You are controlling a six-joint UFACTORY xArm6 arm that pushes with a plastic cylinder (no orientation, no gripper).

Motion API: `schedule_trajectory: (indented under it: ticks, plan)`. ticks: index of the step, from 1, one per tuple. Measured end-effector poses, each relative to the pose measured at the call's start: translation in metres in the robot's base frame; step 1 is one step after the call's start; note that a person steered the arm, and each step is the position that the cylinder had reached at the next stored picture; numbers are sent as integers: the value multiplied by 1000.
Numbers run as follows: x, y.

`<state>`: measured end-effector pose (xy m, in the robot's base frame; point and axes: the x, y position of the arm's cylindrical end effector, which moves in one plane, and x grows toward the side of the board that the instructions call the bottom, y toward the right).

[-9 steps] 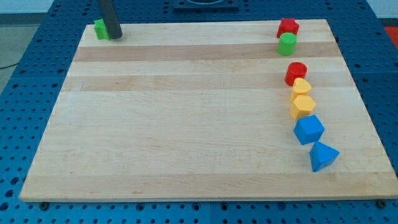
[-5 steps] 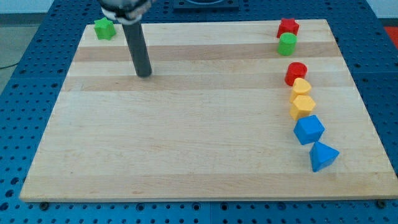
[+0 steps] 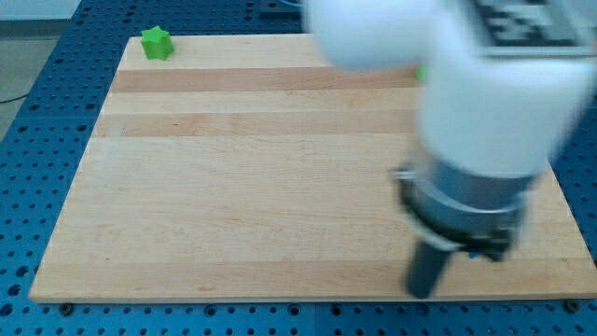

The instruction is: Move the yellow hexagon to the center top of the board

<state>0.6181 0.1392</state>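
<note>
My tip (image 3: 422, 292) is down near the view's bottom edge of the board, right of centre. The blurred white arm above it fills the view's right side and hides the yellow hexagon and the other blocks that stood in the right-hand column. Only a small green sliver (image 3: 422, 72) shows at the arm's left edge near the top right. A green star block (image 3: 157, 43) lies at the board's top left corner, far from my tip.
The wooden board (image 3: 233, 168) lies on a blue perforated table (image 3: 37, 140). The board's bottom edge runs just below my tip.
My tip has swept from the board's top left, past the upper left middle, down to the bottom right. The arm now covers the right-hand blocks. The green star has not moved.
</note>
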Motion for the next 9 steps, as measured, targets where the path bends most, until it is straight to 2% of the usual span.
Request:
schedule_trajectory:
  ticks: [1, 2, 3, 6, 8, 9]
  plan:
    - [0, 46]
    - [-22, 131]
    - [-72, 165]
    - [-139, 85]
    - [-139, 28]
    - [-174, 21]
